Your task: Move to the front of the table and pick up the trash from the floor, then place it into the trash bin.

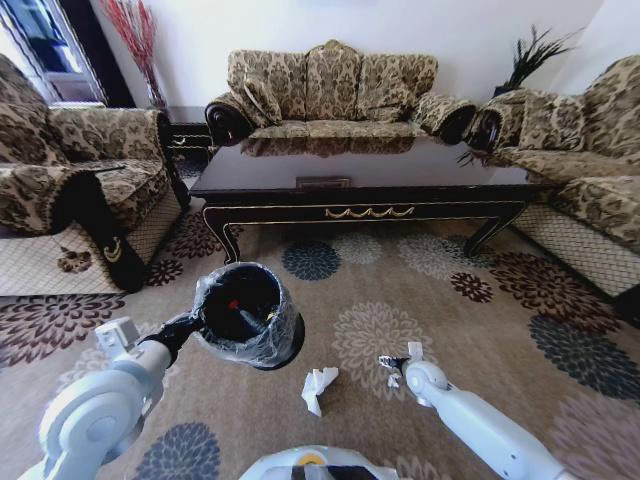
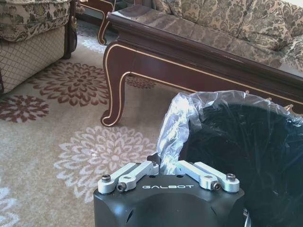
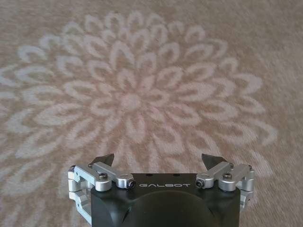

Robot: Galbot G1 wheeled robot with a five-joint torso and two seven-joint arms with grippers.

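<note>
Left gripper (image 2: 163,166) pinches the trash bin (image 1: 247,314); right gripper (image 3: 158,161) hangs spread.
Crumpled paper (image 1: 319,386) lies beside it; a thin bag-edge pinch could slip.

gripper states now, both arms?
Left end effector: shut on the bag-lined rim of the trash bin, holding it up.
Right end effector: open, empty, over the floor.

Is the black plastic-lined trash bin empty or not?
Not empty: the black plastic-lined trash bin, gripped by the left gripper, holds red-capped litter.
</note>
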